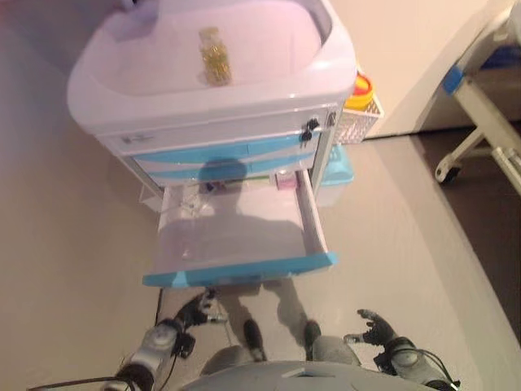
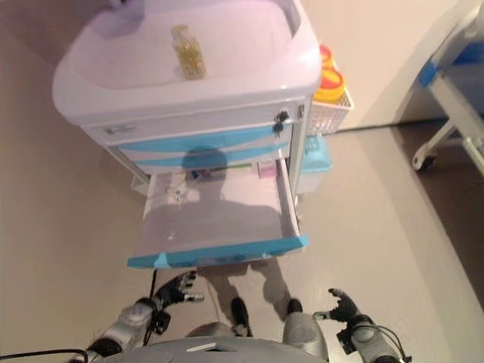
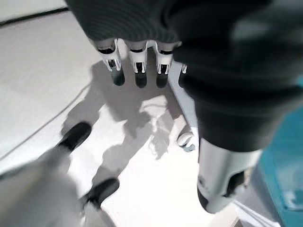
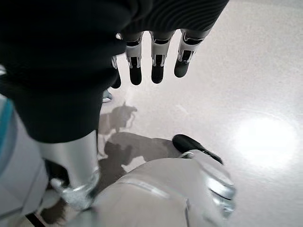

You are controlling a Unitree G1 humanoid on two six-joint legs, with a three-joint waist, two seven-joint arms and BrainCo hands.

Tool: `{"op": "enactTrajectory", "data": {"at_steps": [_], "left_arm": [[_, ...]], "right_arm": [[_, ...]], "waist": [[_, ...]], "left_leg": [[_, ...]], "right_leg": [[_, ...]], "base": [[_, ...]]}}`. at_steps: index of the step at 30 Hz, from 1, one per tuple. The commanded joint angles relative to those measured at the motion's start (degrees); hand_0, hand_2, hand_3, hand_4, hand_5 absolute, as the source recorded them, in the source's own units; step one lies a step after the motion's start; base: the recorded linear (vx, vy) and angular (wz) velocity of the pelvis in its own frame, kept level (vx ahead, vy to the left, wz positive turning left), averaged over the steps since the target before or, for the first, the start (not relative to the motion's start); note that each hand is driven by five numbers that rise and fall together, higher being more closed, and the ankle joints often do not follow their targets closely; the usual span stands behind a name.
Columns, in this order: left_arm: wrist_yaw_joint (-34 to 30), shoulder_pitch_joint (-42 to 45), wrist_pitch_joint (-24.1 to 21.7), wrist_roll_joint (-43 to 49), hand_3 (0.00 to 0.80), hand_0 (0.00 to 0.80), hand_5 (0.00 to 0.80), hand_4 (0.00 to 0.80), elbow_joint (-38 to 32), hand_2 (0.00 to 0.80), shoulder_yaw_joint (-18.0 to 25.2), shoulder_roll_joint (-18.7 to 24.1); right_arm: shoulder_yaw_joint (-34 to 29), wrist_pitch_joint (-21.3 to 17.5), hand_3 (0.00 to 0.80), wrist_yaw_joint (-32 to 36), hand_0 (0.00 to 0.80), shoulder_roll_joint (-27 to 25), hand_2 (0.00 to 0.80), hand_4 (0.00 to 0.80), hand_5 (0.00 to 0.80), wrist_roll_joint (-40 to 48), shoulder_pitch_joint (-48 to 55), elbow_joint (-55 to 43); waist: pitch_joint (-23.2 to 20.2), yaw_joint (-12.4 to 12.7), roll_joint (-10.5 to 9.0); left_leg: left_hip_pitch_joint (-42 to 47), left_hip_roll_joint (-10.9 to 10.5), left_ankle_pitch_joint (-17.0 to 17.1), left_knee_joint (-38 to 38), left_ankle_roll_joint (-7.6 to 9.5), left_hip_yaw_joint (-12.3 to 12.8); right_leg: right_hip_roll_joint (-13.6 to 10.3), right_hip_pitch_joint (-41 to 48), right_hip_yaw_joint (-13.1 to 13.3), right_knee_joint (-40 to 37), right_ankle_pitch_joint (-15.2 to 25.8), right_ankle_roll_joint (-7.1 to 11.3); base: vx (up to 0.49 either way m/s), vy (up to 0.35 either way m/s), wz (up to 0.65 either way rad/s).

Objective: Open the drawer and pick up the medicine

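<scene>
The medicine bottle (image 1: 214, 55), amber with a pale cap, stands upright on the cart's recessed worktop (image 1: 269, 32), well clear of both hands. Below it the lower drawer (image 1: 236, 232) hangs pulled out, blue front edge toward the robot, with a small pink item (image 1: 286, 181) and some clear wrapping (image 1: 189, 202) at its back; what they are is hard to tell from here. The cart (image 1: 220, 114) itself is white with blue drawer fronts. Left hand (image 1: 201, 309) sits low in front of the drawer, fingers relaxed and straight, holding nothing. Right hand (image 1: 374, 330) sits low on the other side, fingers loosely spread, empty too. A wire basket (image 1: 358, 120) with yellow-lidded containers (image 1: 361, 90) hangs on the cart's right side.
</scene>
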Motion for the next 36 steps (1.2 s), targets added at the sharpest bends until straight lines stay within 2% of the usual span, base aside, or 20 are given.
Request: {"op": "enactTrajectory", "data": {"at_steps": [1,3,5,11,17,20,21,24,27,30,32,36], "left_arm": [[3.05,-4.2,2.38,2.74,0.0,0.0,0.0,0.0,-6.82,0.0,-1.8,2.84],[2.44,-5.89,4.82,2.53,0.0,0.0,0.0,0.0,-9.92,0.0,-2.29,4.56],[1.29,-8.64,7.63,2.0,0.0,0.0,0.0,0.0,-14.07,0.0,-3.08,8.08],[-0.9,-14.89,13.07,1.94,0.0,0.0,0.0,0.0,-22.07,0.0,-3.59,14.64],[-3.29,-23.0,16.14,2.73,0.0,0.0,0.0,0.0,-23.12,0.0,-2.11,20.64],[-4.83,-29.03,18.01,3.07,0.0,0.0,0.0,0.0,-20.56,0.0,-1.94,23.6],[-5.09,-30.57,18.29,3.34,0.0,0.0,0.0,0.0,-19.31,0.0,-1.99,24.17],[-5.18,-36.54,18.79,2.44,0.0,0.0,0.0,0.0,-13.51,0.0,-2.2,26.06],[-4.18,-43.85,18.38,-2.33,0.0,0.0,0.0,0.0,-5.76,0.0,-1.62,26.98],[1.96,-50.14,16.96,-7.33,0.0,0.0,0.0,0.0,0.7,0.0,-0.62,27.83],[6.81,-53.5,13.71,-13.1,0.0,0.0,0.0,0.0,4.41,0.0,1.17,27.79],[16.46,-56.64,7.33,-17.99,0.0,0.0,0.0,0.0,5.02,0.0,4.14,26.55]], "right_arm": [[3.05,-0.62,0.0,0.36,0.0,-2.78,0.0,0.0,0.0,3.66,-2.23,-2.83],[3.27,-0.54,0.0,0.3,0.0,-3.51,0.0,0.0,0.0,3.58,-2.65,-3.46],[3.72,-0.46,0.0,0.25,0.0,-4.66,0.0,0.0,0.0,4.07,-2.84,-4.7],[3.72,0.59,0.0,-0.96,0.0,-5.61,0.0,0.0,0.0,6.88,-3.38,-7.59],[3.15,0.84,0.0,-1.62,0.0,-5.58,0.0,0.0,0.0,7.96,-3.02,-9.73],[3.2,0.83,0.0,-1.93,0.0,-5.38,0.0,0.0,0.0,8.3,-2.84,-9.57],[3.31,0.83,0.0,-2.07,0.0,-5.33,0.0,0.0,0.0,8.61,-2.67,-9.52],[3.57,0.91,0.0,-2.46,0.0,-5.29,0.0,0.0,0.0,8.78,-2.45,-9.55],[4.01,1.18,0.0,-2.48,0.0,-5.57,0.0,0.0,0.0,8.58,-2.18,-9.62],[4.65,0.51,0.0,-2.55,0.0,-5.66,0.0,0.0,0.0,8.38,-2.29,-8.75],[5.63,-0.02,0.0,-3.1,0.0,-5.32,0.0,0.0,0.0,8.83,-2.23,-8.49],[7.44,-0.7,0.0,-4.4,0.0,-4.03,0.0,0.0,0.0,9.89,-2.32,-9.02]], "waist": [[4.39,-0.86,-1.48],[5.78,-0.86,-1.52],[7.91,-0.98,-1.63],[10.57,-1.16,-2.11],[12.3,-2.27,-3.08],[12.88,-3.2,-3.53],[13.12,-3.49,-3.51],[13.47,-4.67,-3.94],[13.66,-6.09,-4.33],[13.72,-7.34,-4.71],[13.7,-7.87,-5.14],[13.8,-7.89,-5.91]], "left_leg": [[-5.33,-3.2,-7.32,10.82,0.95,-4.65],[-7.32,-2.98,-7.36,12.73,0.96,-4.61],[-9.88,-2.94,-7.66,15.73,1.11,-4.73],[-15.58,-3.01,-9.18,22.03,1.67,-4.35],[-20.5,-2.55,-11.34,27.46,2.69,-3.41],[-22.13,-2.26,-12.25,29.25,3.21,-2.93],[-21.94,-2.22,-13.85,30.14,2.94,-3.33],[-22.81,-1.98,-14.62,31.33,3.32,-2.79],[-23.22,-1.68,-15.2,32.08,3.54,-2.19],[-23.6,-1.35,-15.82,32.95,3.6,-1.73],[-23.66,-1.2,-16.16,33.11,3.54,-1.5],[-24.08,-0.93,-16.56,33.27,3.25,-1.43]], "right_leg": [[-1.77,-4.78,-1.88,4.93,2.47,1.97],[-1.94,-6.54,-1.9,6.67,2.32,1.75],[-2.29,-8.84,-2.01,9.38,1.9,1.39],[-2.46,-14.1,-1.82,13.6,1.28,0.56],[-1.95,-19.3,-0.07,16.97,1.17,0.35],[-1.58,-21.33,1.08,18.04,1.39,0.53],[-1.39,-21.31,1.67,19.09,0.03,1.06],[-0.82,-22.57,2.96,19.83,0.12,1.16],[-0.28,-23.56,4.19,20.48,0.11,1.26],[0.2,-24.35,5.38,21.01,0.0,1.26],[0.49,-24.56,6.0,21.02,-0.2,1.27],[1.02,-24.89,6.72,20.42,-0.14,1.25]], "base": [[-0.092,0.074,-0.18],[-0.063,0.039,-0.14],[-0.044,0.032,-0.03],[-0.013,0.012,0.07],[0.002,-0.003,-0.03],[0.035,-0.009,-0.11],[0.086,0.0,-0.08],[0.047,0.007,-0.18],[0.025,0.02,-0.19],[0.023,0.019,-0.13],[0.015,-0.002,-0.18],[0.006,-0.04,-0.06]]}}
